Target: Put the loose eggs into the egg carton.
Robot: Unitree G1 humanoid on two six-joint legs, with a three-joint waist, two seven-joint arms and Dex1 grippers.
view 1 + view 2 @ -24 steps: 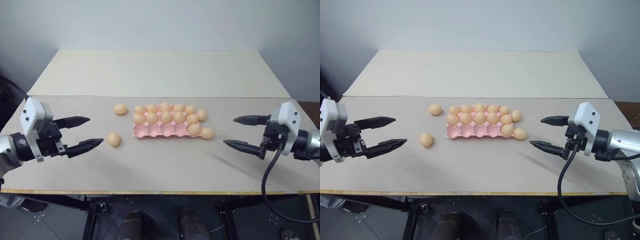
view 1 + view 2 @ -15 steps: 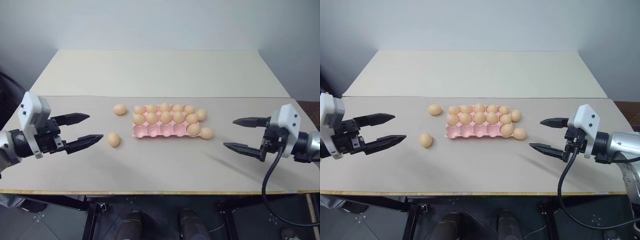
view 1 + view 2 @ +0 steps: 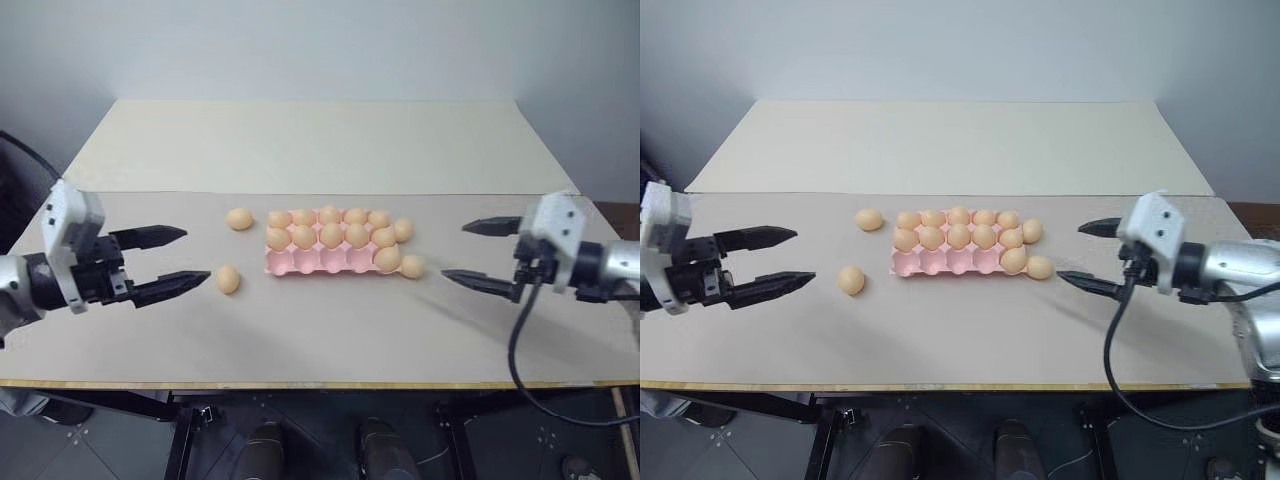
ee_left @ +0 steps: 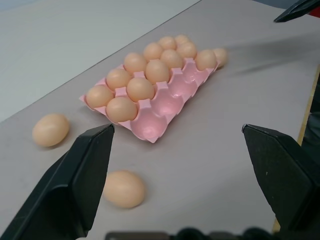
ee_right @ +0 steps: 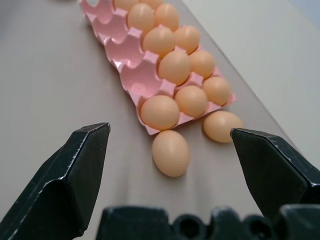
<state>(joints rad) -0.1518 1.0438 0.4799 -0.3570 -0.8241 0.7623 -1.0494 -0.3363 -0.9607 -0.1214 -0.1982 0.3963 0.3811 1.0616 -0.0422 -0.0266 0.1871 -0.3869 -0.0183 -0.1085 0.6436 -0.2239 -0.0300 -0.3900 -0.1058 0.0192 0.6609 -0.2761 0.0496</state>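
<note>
You see the egg carton (image 3: 335,258) in the middle of the desk (image 3: 320,330), with four loose eggs (image 3: 228,279) around it: two at its left, two at its right end. Your left claw (image 3: 170,262) and right claw (image 3: 478,255) are both released, holding nothing.

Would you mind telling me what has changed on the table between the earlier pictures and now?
The right pincer has moved inward toward the loose pale orange egg beside the right end of the pink moulded egg carton, open and empty. The left pincer has barely shifted, open beside the loose egg on its side. The carton and every egg lie as before.
</note>
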